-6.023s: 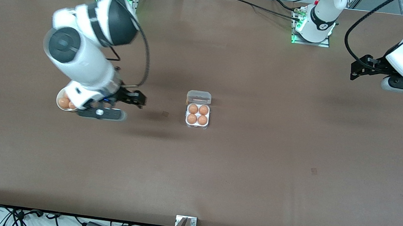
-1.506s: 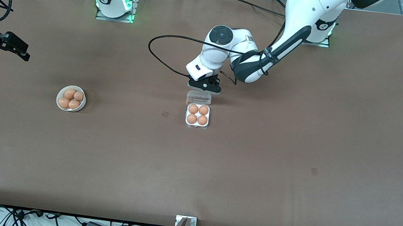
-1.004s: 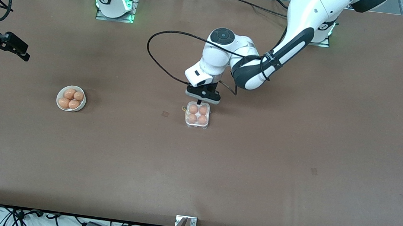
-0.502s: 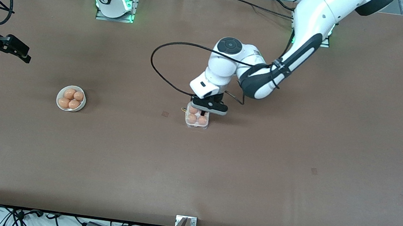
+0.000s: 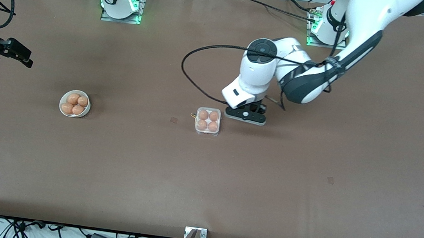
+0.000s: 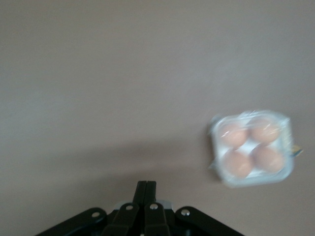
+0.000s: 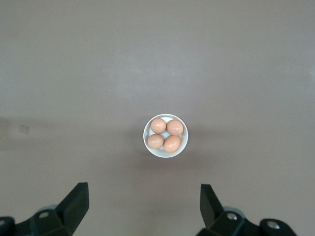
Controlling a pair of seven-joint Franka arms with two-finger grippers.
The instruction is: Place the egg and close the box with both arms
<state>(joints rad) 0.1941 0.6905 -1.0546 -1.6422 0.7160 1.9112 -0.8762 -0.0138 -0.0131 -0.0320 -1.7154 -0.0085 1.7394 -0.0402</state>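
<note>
The box (image 5: pixel 207 121) sits mid-table, its clear lid down over several brown eggs (image 5: pixel 203 115); I cannot tell which one is the task's egg. My left gripper (image 5: pixel 246 114) is shut and empty, low over the bare table beside the box, toward the left arm's end. In the left wrist view the shut fingers (image 6: pixel 146 189) are apart from the closed box (image 6: pixel 252 149). My right gripper (image 5: pixel 14 52) is open and empty, held high at the right arm's end of the table and waiting. Its wide-apart gripper (image 7: pixel 143 201) shows in the right wrist view.
A round white bowl (image 5: pixel 75 103) with several brown eggs sits toward the right arm's end; it also shows in the right wrist view (image 7: pixel 165 135). A black cable (image 5: pixel 203 55) loops from the left arm above the table.
The left gripper swept over the box from the hinge side, bringing the clear lid down over the eggs, then moved off toward the left arm's end. The right arm rose and drew back toward its own end.
</note>
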